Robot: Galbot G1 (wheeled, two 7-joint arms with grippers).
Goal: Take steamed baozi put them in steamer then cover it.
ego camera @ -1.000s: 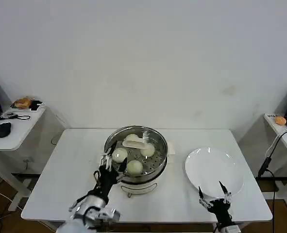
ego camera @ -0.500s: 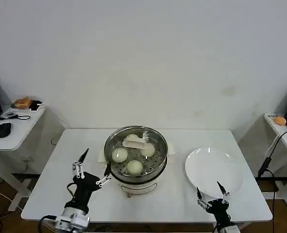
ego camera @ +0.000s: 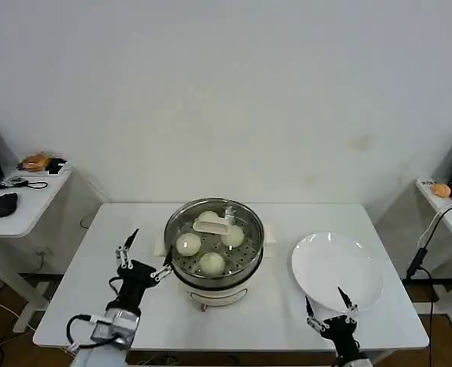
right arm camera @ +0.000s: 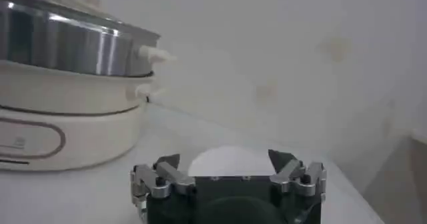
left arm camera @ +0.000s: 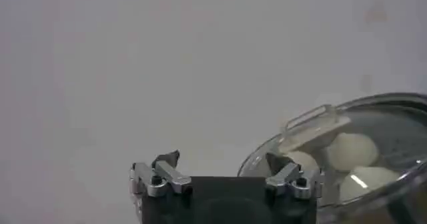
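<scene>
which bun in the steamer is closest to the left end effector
The bun on the steamer's left side, under the glass lid. It sits right beside the open left end effector; the other three visible buns lie nearer the middle and right.

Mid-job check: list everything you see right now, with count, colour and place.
steamer: one, shiny steel on a white base, centre of the table
cover: one, clear glass with a beige handle, on the steamer
baozi: four visible, cream-white, inside the steamer under the cover
plate: one, white, bare, right of the steamer
table: one, white, under everything
side tables: two, white, at the far left and right, with small items
left gripper: open, just left of the steamer
right gripper: open, at the near edge of the plate
</scene>
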